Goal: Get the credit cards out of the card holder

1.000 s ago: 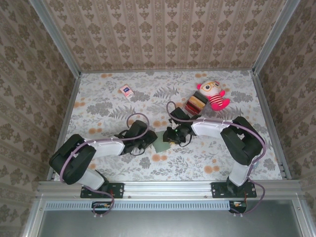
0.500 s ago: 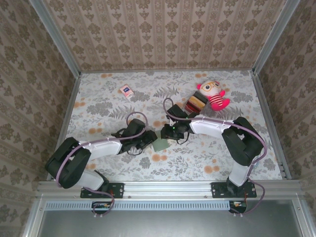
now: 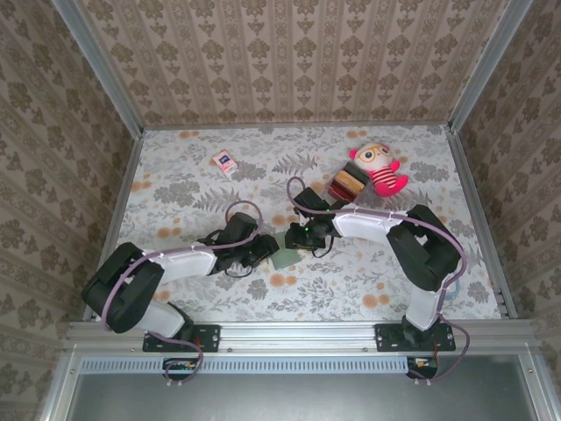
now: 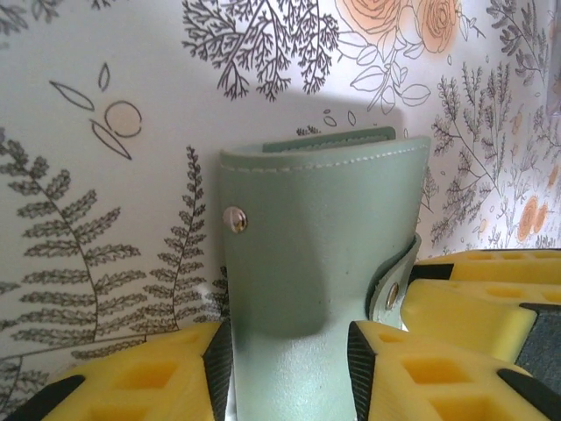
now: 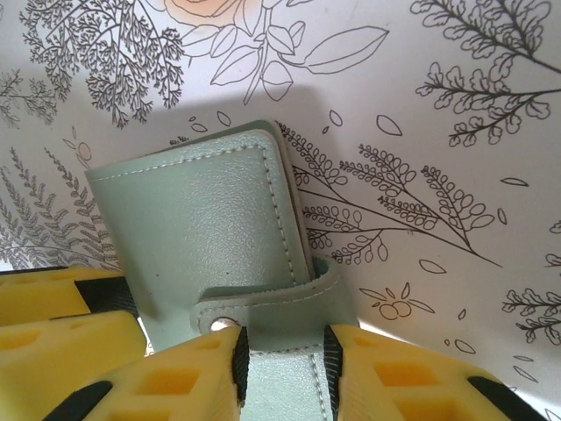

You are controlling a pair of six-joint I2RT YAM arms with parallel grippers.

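A small, flat, grey-green card holder (image 4: 316,263) of soft, faintly grained leather-like material lies near the middle of the table, on a white cloth (image 3: 377,272) printed with grey ferns and orange roses. It sits between the two arms, closed like a book, with neat stitching along its rounded edges and a round metal stud (image 4: 234,219) on its face.

The left gripper (image 4: 285,373) is part open over one end of the holder. Its yellow, square-pitted plastic fingers (image 4: 149,381) hold their black inner edges apart over it, and the panel bows up slightly beyond them. From the opposite end, the right gripper (image 5: 280,373) reaches, part open, over the holder's narrow snap strap (image 5: 280,307), which wraps round the edge and is pinned by a second stud.

Well apart, toward the far side of the table, lie a small pink-and-white packet (image 3: 225,161), a stack of red, tan and black blocks (image 3: 346,186), and a soft plush doll with red stripes (image 3: 382,168) just beside the stack.
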